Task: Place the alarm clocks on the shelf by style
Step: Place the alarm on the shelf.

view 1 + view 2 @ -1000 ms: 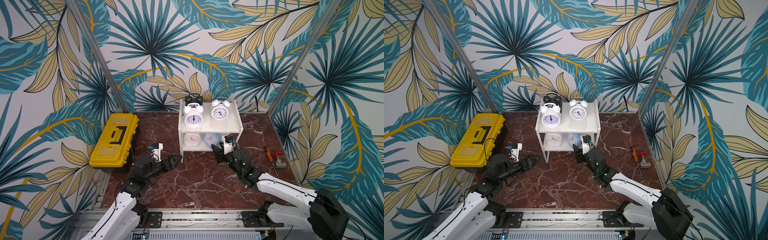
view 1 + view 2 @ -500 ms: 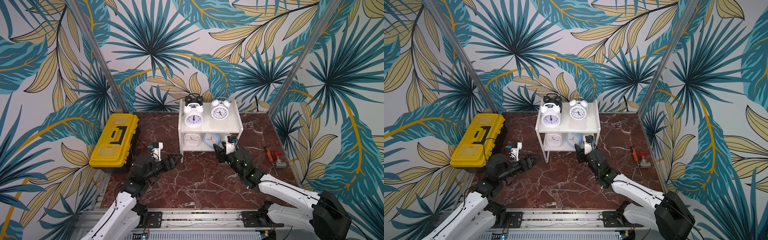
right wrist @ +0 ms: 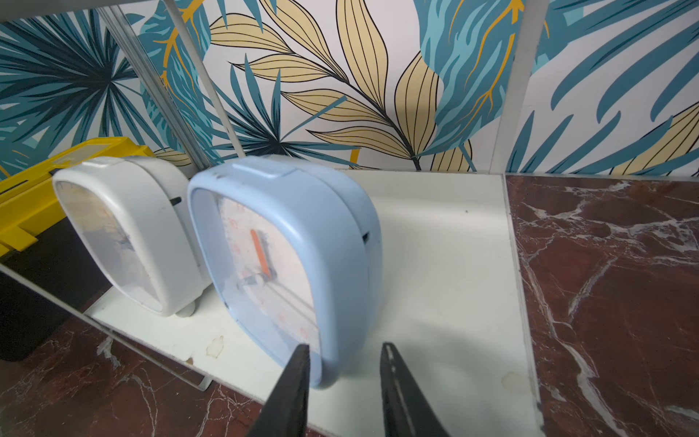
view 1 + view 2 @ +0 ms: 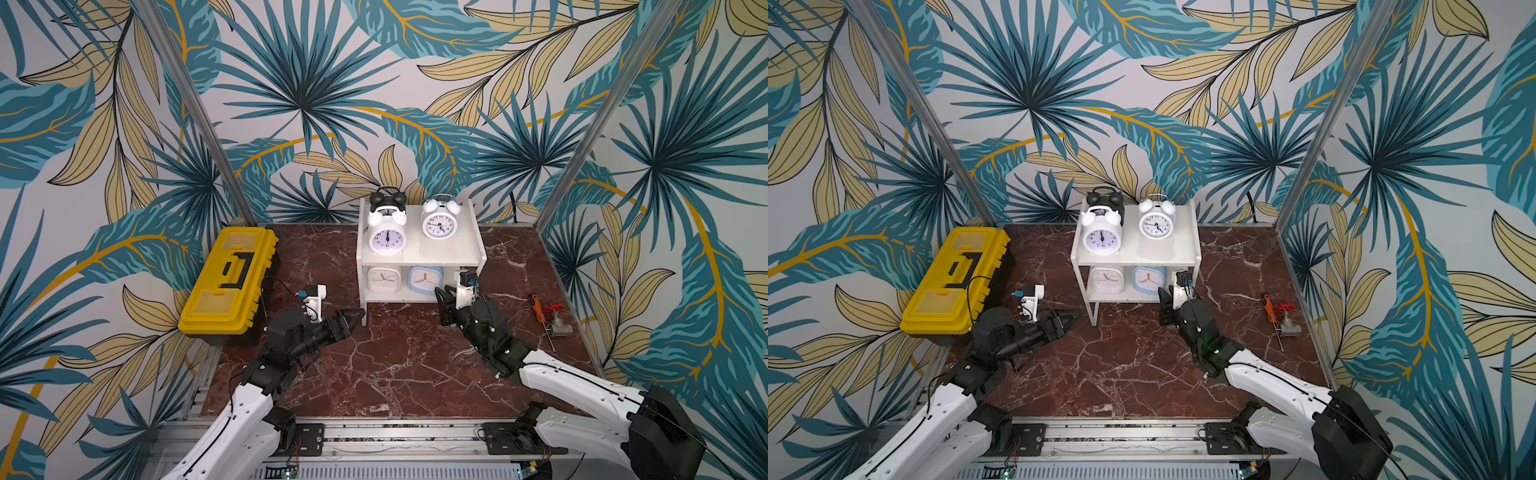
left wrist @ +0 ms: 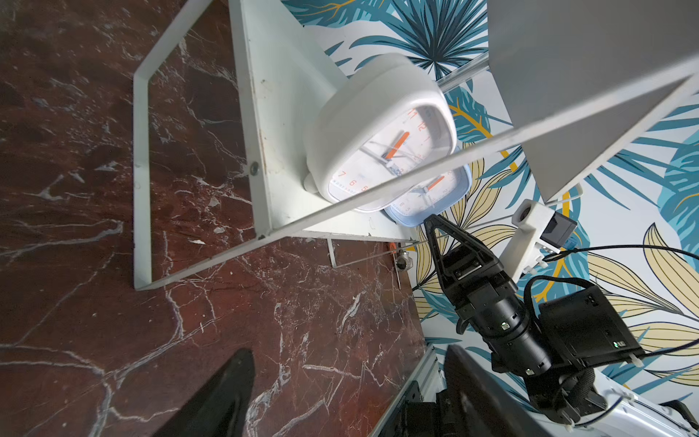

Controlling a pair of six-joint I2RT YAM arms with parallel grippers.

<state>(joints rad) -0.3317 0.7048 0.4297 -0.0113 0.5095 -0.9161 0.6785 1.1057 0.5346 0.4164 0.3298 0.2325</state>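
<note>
You have all five alarm clocks on the shelf [image 4: 459,253], which stands at 12 o'clock from the middle of the table [image 4: 395,357]. On the upper board are the round ones. The front white twin-bell clock [image 4: 387,237] has the black twin-bell clock [image 4: 387,198] at its 12 o'clock and the second white twin-bell clock [image 4: 439,222] at its 3 o'clock. On the lower board, the white square clock [image 4: 383,279] has the light blue square clock [image 4: 424,279] at its 3 o'clock. Your right gripper [image 3: 344,345] is just beside the blue one, at its 4 o'clock, with jaws partly apart and clamping nothing. Your left gripper [image 4: 352,320] is wide open and empty, at 7 o'clock of the shelf. I judge the sorting finished; only pulling the arms away is left.
</note>
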